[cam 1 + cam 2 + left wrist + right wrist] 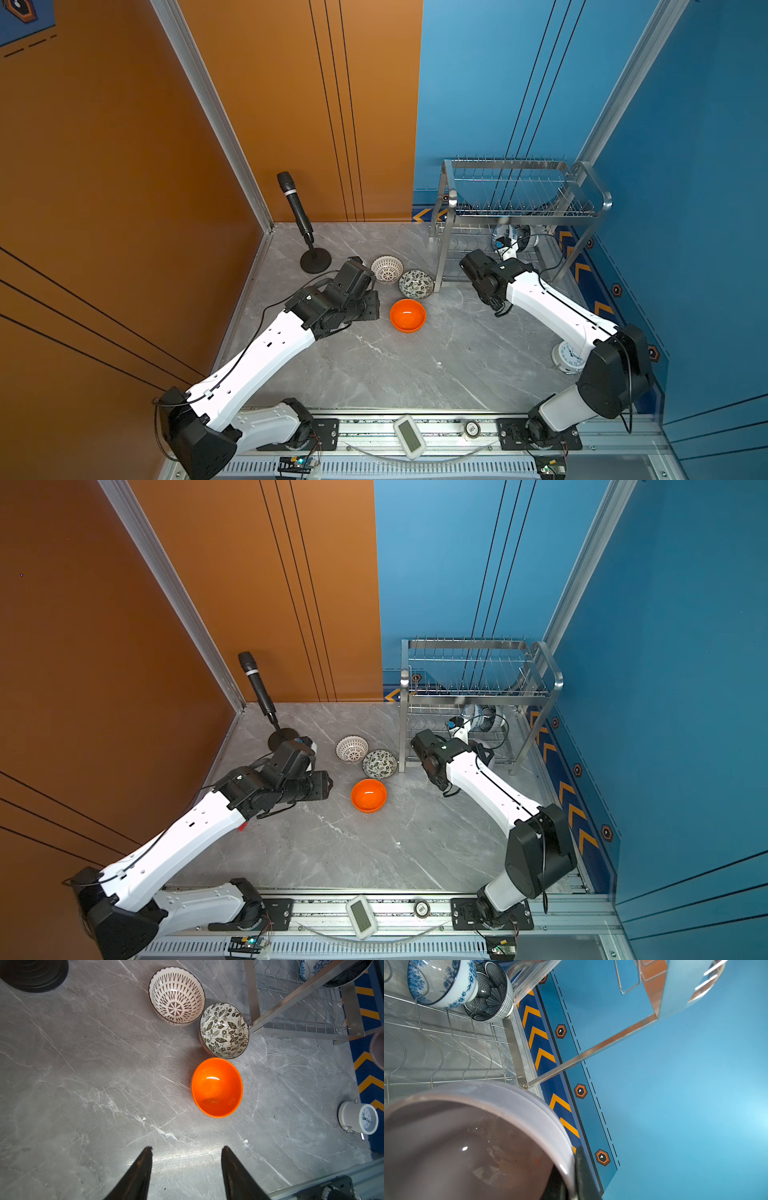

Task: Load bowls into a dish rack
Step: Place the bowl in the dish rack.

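— Any writing to read?
— Only the clock (359, 1119) face, at 4 o'clock from the orange bowl (407, 315); its numerals are too small.
— And the jaws?
— The left gripper (187, 1157), at the orange bowl's 9 o'clock, is spread apart and empty. The lattice bowl (387, 269) is at 11, the leaf bowl (416, 284) at 12. At 2, the dish rack (523, 212) holds the floral bowl (442, 982) and dark bowl (492, 991) on its lower tier. The right gripper (572, 1165) pinches the lilac bowl (467, 1136) by its rim there.

Three bowls (416, 284) lie left of the dish rack (523, 214); two bowls (444, 982) stand in it.
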`<state>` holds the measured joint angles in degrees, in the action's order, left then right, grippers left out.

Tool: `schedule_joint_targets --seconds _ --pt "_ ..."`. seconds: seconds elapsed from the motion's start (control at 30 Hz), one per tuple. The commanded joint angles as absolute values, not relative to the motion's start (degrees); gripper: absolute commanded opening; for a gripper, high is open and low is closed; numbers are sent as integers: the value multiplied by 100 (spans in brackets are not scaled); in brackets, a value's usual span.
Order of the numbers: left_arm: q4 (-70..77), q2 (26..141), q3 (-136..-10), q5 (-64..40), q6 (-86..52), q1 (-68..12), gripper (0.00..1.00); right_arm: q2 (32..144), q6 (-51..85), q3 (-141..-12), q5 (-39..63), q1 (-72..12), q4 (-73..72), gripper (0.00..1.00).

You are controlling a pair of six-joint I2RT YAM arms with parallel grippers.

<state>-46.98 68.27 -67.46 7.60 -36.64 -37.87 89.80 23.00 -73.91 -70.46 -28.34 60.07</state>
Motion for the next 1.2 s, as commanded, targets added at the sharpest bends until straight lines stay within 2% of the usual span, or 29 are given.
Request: schedule_joint_targets --seconds 0.0,0.5,1.17 --pt "-4798 6866 -6792 907 -3740 -3738 55 9106 2075 -7339 -7384 -2770 5535 0" --pt "-4809 6934 -6774 1055 -3865 -3720 55 9703 980 -7563 -7427 -2245 4552 0" --pt "-4815 7152 -6859 1257 -4069 -3681 55 10871 -446 -8539 -7255 -1870 3296 0"
